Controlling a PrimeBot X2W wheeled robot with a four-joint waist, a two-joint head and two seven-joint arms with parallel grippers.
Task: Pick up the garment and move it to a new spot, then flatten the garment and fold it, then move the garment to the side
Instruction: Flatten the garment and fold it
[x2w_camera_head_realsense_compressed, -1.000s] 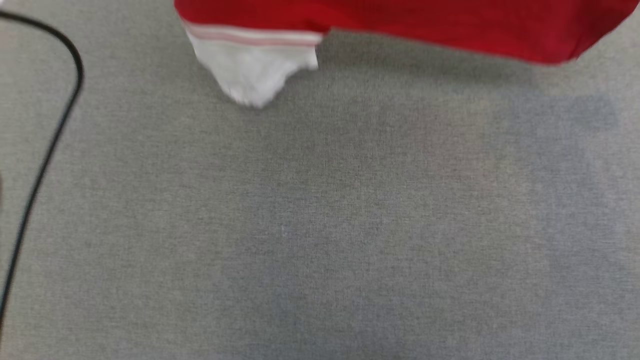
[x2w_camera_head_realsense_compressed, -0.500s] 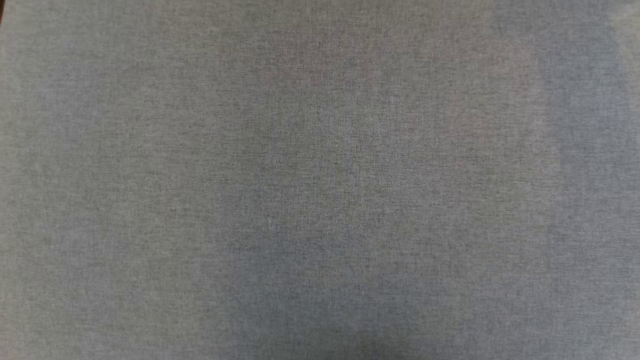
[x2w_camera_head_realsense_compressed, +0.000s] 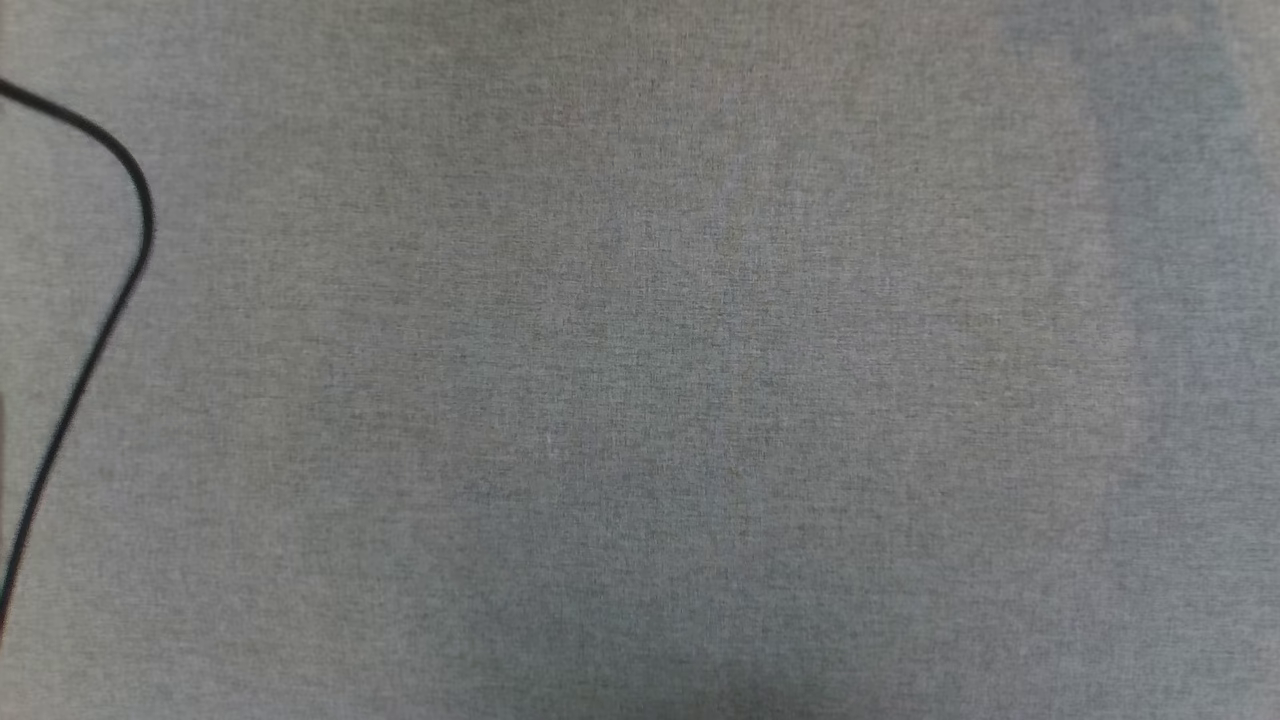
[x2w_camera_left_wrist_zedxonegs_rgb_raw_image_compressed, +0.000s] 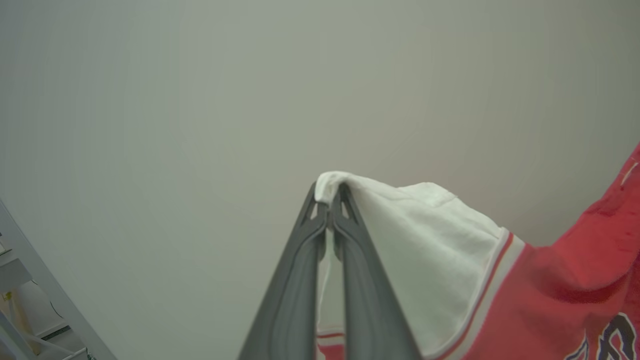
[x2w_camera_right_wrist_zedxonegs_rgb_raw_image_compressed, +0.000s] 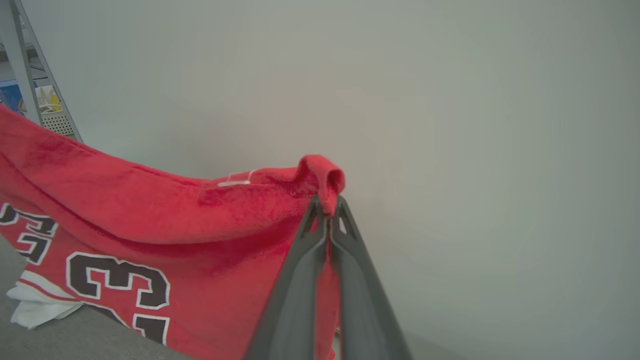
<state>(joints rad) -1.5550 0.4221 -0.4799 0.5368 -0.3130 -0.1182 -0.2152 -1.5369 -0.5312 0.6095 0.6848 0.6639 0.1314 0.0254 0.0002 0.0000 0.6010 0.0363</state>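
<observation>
Moved: since a second ago the garment (x2w_camera_right_wrist_zedxonegs_rgb_raw_image_compressed: 150, 220) has been moved away from the far edge of the head view, where its red edge and a white sleeve were hanging. That view itself has been shifted a little, as is shown by the black cable (x2w_camera_head_realsense_compressed: 130, 280).
Garment place: it is held up in the air and stretched from left to right between the two arms. Its lowest part, below the black-and-white lettering (x2w_camera_right_wrist_zedxonegs_rgb_raw_image_compressed: 117, 282), is touching the grey desk (x2w_camera_head_realsense_compressed: 640, 400).
Left jaws: they are pressed tight together on the tip of the white sleeve (x2w_camera_left_wrist_zedxonegs_rgb_raw_image_compressed: 425, 240).
Right jaws: they are pressed tight together on a small bunch of red cloth (x2w_camera_right_wrist_zedxonegs_rgb_raw_image_compressed: 325, 180) at an edge. Which edge it is cannot be told.
Feel: the garment is judged to be soft, light and floppy. It sags in the middle between the two holds. It cannot be broken, but it can be pulled crooked.
Where to hold: edges and corners are judged best. Only a little cloth is pinched at each hold, so it could slip out if it is tugged hard.
For laying flat: two matching corners are judged the best places to hold, so the cloth comes down even.
</observation>
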